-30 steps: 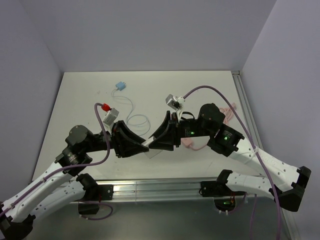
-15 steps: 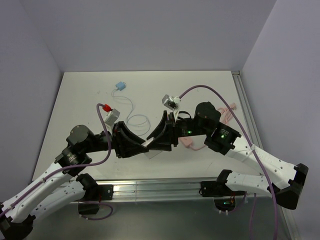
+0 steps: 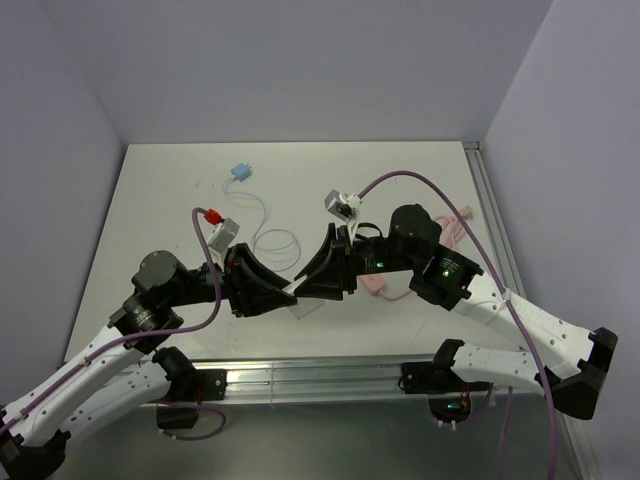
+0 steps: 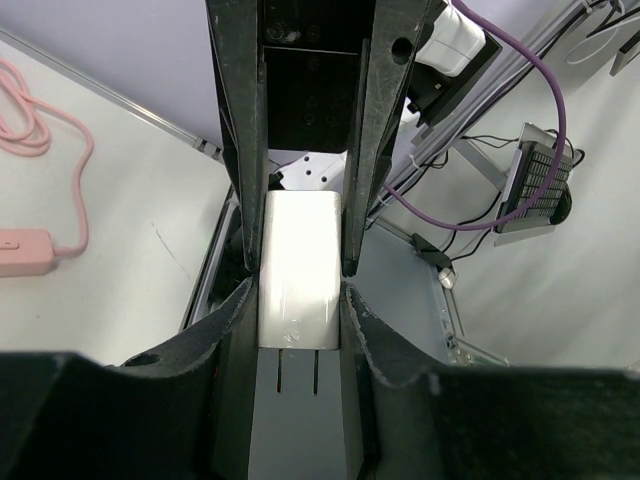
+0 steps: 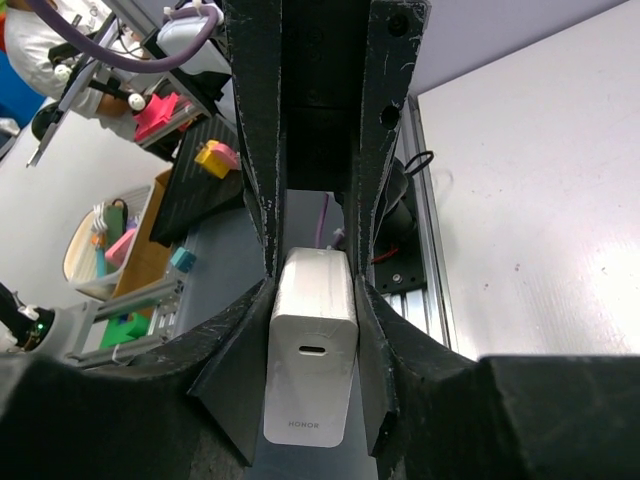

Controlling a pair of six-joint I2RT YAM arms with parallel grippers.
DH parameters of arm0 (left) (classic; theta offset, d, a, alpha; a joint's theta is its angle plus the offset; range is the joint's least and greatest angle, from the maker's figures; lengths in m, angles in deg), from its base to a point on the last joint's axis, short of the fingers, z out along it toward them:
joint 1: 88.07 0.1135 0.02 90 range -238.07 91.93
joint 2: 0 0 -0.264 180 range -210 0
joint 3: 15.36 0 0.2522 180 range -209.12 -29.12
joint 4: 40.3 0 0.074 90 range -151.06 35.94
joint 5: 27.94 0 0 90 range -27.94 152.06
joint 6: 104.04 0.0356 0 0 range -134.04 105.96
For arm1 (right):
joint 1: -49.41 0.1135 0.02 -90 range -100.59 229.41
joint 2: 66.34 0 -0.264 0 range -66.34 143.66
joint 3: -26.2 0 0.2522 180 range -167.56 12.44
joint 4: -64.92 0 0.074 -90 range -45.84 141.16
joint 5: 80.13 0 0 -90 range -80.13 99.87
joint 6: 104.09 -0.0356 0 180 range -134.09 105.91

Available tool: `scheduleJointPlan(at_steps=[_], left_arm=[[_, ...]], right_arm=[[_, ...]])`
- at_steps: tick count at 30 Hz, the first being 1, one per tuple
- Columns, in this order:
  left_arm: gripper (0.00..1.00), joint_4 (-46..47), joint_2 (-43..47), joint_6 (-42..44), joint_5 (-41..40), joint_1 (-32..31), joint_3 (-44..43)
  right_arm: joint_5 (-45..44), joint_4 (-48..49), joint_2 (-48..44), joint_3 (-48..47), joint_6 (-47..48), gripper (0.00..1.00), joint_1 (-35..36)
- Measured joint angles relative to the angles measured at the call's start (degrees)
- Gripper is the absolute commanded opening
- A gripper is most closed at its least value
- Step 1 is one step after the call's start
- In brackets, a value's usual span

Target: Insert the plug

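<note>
The white surface stretches away beyond the left claw and the right claw. It is boxed in by plain lilac-grey walls: a back wall far ahead of both, a left wall out past the left claw, and a right wall past the right claw. A metal rail edges the surface behind them. The light is soft and even. Past the right claw's tips, a pale bin of coloured items sits on a grey floor.

One white rectangular plastic charger block is being counted, one pink cable, one thin white blue-ended cable, two black grippers: left gripper, right gripper.
</note>
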State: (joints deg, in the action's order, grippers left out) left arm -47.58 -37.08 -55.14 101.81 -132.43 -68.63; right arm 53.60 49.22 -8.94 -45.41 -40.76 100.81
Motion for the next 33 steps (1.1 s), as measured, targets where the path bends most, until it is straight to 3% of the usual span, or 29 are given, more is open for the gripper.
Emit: scheduleJointPlan(at_steps=[6,11,19,22,24,25,27,28,29,30,31,33], left_arm=[[0.01,-0.31,0.17,0.02,0.00,0.00,-0.04],[0.01,-0.37,0.17,0.15,-0.15,0.02,-0.04],[0.01,-0.42,0.24,0.17,-0.20,0.02,-0.07],[0.01,-0.44,0.28,0.17,-0.15,0.02,-0.07],[0.01,-0.44,0.35,0.37,-0.09,0.02,-0.07],[0.01,-0.55,0.39,0.81,-0.15,0.02,-0.07],[0.01,-1.20,0.52,1.05,-0.09,0.02,-0.07],[0.04,-1.44,0.52,1.16,-0.11,0.04,-0.07],[0.17,-1.64,0.52,1.22,-0.15,0.04,-0.07],[0.35,-1.97,0.50,1.40,-0.28,0.04,-0.17],[0.68,-2.64,0.50,1.64,-0.68,0.04,-0.48],[0.99,-4.44,0.50,2.67,-2.82,0.00,-1.53]], right_arm=[[-0.07,-0.26,0.02,0.00,0.59,0.44,0.00],[0.26,-0.35,0.04,0.00,0.81,0.51,0.00],[0.46,-0.83,0.07,0.00,0.85,0.50,0.00],[0.57,-0.83,0.15,0.00,0.94,0.43,0.00],[0.63,-0.83,0.24,0.00,0.98,0.23,0.00],[0.42,-1.01,0.35,0.00,0.44,0.00,-0.02],[0.50,-1.01,0.68,-0.02,0.61,0.00,-0.02],[0.48,-1.14,0.72,-0.02,0.66,0.00,-0.02],[0.35,-1.29,0.72,-0.02,0.68,0.00,-0.02],[0.07,-1.40,0.72,-0.02,0.68,0.00,-0.02],[-0.39,-1.73,0.66,-0.02,0.72,0.00,0.00],[-2.16,-2.82,0.57,-0.11,1.42,0.00,0.00]])
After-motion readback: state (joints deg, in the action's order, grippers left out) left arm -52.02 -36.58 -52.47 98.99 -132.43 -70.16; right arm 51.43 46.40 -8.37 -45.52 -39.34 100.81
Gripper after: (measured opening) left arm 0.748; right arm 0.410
